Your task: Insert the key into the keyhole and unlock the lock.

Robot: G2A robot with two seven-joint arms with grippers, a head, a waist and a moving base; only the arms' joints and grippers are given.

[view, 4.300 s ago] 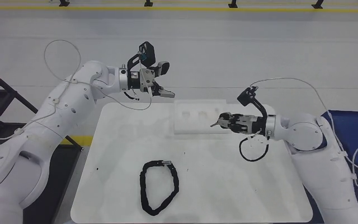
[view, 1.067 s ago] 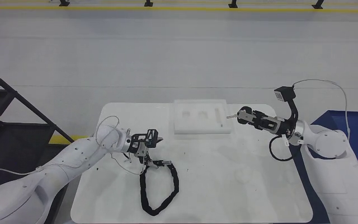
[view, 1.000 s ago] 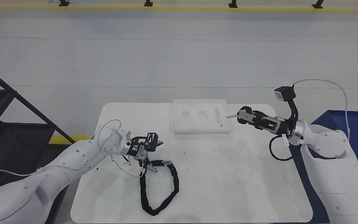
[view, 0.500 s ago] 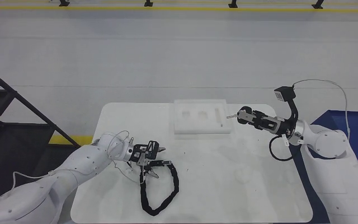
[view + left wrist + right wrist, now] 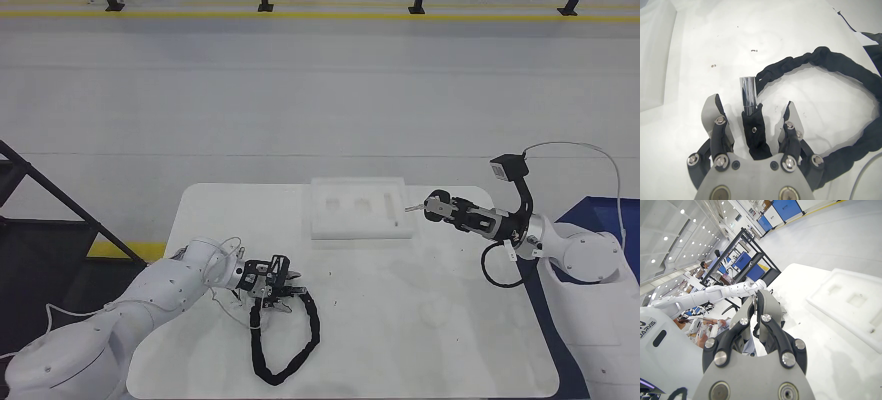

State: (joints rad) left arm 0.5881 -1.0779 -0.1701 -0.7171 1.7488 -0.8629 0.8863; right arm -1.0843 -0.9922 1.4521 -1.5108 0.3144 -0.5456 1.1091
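Note:
The lock is a black fabric-sleeved chain loop lying on the white table at the front left. Its chrome cylinder end sticks out of the sleeve. My left gripper is open low over the table, with a finger on each side of that sleeved end and not touching it; in the top view the left gripper sits at the loop's upper end. My right gripper hangs in the air by the foam tray's right edge, shut on the small metal key, which shows edge-on between the pads.
A white foam tray with shallow recesses sits at the back middle of the table. A black metal rack stands off the table's left side. The table's front right is bare.
The left arm has swung from above the table's back left corner down to the lock and now brackets its cylinder end. The right arm has pulled back right from over the tray and held still.

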